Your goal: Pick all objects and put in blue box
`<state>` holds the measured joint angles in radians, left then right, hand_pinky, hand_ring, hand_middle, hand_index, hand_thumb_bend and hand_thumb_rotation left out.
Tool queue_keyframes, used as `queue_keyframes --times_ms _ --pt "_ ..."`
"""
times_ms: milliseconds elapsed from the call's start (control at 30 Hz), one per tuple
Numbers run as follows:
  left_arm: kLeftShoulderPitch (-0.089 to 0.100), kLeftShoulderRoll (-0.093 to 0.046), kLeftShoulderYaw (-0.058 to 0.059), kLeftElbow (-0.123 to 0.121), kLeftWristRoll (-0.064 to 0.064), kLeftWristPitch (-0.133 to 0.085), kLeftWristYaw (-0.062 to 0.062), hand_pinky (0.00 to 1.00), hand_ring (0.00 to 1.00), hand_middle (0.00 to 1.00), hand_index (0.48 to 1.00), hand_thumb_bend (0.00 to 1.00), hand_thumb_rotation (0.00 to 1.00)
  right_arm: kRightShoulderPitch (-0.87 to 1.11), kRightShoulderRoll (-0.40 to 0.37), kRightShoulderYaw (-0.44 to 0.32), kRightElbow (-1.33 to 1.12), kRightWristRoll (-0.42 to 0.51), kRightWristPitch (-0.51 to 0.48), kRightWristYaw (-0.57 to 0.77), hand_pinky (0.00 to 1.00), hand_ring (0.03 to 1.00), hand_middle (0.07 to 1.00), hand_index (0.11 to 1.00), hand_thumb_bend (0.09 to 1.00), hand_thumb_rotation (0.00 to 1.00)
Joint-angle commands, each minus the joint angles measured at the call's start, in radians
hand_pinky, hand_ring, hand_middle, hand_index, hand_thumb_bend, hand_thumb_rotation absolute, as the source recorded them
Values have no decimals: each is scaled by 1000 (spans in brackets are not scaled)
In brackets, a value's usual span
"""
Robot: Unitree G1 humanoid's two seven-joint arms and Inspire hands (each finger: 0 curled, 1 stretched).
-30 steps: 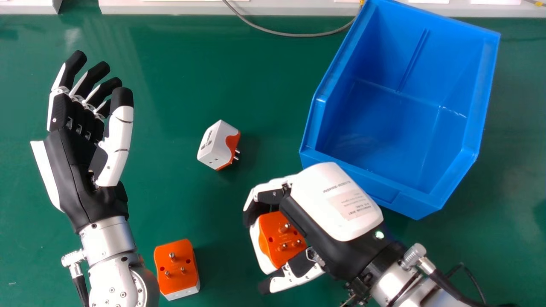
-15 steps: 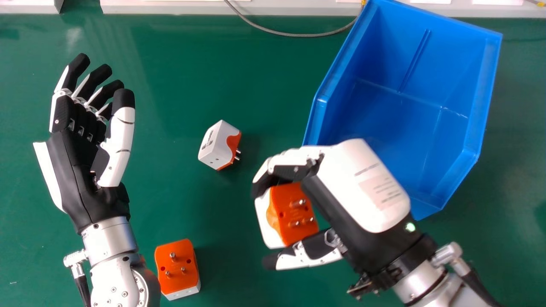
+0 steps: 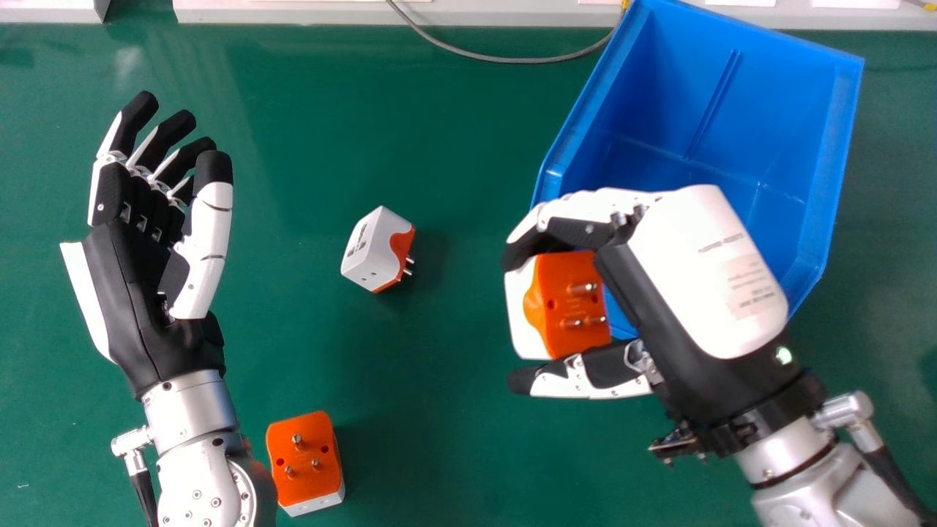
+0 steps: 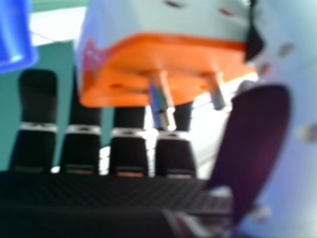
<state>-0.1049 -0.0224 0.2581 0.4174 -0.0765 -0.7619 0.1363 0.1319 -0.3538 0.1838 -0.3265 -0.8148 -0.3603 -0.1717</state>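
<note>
The right robot hand (image 3: 710, 271) is partly closed: its fingers are curled round the held adapter (image 3: 564, 271), with the thumb extended along the opposite side. In the head view, the adapter's orange face and metal pins are visible between fingers and thumb. In the right hand view, the pins project beside the thumb, and part of the blue box (image 3: 838, 146) appears past the fingers.

The blue box stands on the counter (image 3: 439, 146) at the far right, angled, with its opening facing up. In the head view, the right robot hand and held adapter overlap its near-left corner, obstructing the view of the rim there. Clearance between hand and rim cannot be determined.

Two further units are located on the counter, outside the box:
- The white-and-orange adapter (image 3: 370, 249) lies between the left robot hand (image 3: 135, 271) and the box, well apart from both, pins directed right.
- The pins-up adapter (image 3: 311, 446) lies at the near side, just beside the left forearm (image 3: 189, 402). The forearm limits access from the left; contact cannot be confirmed.

The left robot hand is open, fingers relaxed, holding nothing.

A grey cable (image 3: 505, 60) loops along the far edge, between the white ledge (image 3: 293, 12) and the far-left corner of the box.
</note>
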Motion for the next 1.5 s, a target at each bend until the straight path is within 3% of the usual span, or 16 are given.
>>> queue_keyframes --times_ms 0,167,433,633,800,1033,1200,1467 --pt "-12 4 -8 -12 10 -26 -2 645 701 755 800 657 413 -29 2 -28 -40 21 -10 -16 336 450 503 472 498 0" --pt "-14 3 -8 -13 12 -24 0 645 701 755 798 654 410 -45 1 -57 -55 4 3 -12 329 442 503 479 497 0" --pt "-21 3 -5 -6 2 -21 -3 644 702 755 795 651 406 -83 1 -82 -45 -19 5 -37 328 441 498 477 498 0" --pt "-20 8 -3 -8 5 -16 -2 646 702 756 796 655 406 -104 1 -92 -49 -32 19 -37 329 437 495 476 498 0" --pt "-24 10 -1 -3 -1 -21 -6 650 706 758 801 659 410 -136 -9 -102 -28 -48 24 -50 337 433 494 472 499 0" --pt "-29 13 0 6 4 -32 -7 652 708 760 804 656 410 -184 -23 -128 12 -42 52 -32 335 426 495 474 499 0" --pt "-29 11 0 2 8 -31 0 649 706 759 804 654 410 -222 -41 -141 51 -43 78 -28 330 422 489 483 498 0" --pt "-29 13 2 8 5 -40 -3 650 707 759 806 653 409 -278 -83 -153 105 -30 96 -18 317 421 474 497 497 0"
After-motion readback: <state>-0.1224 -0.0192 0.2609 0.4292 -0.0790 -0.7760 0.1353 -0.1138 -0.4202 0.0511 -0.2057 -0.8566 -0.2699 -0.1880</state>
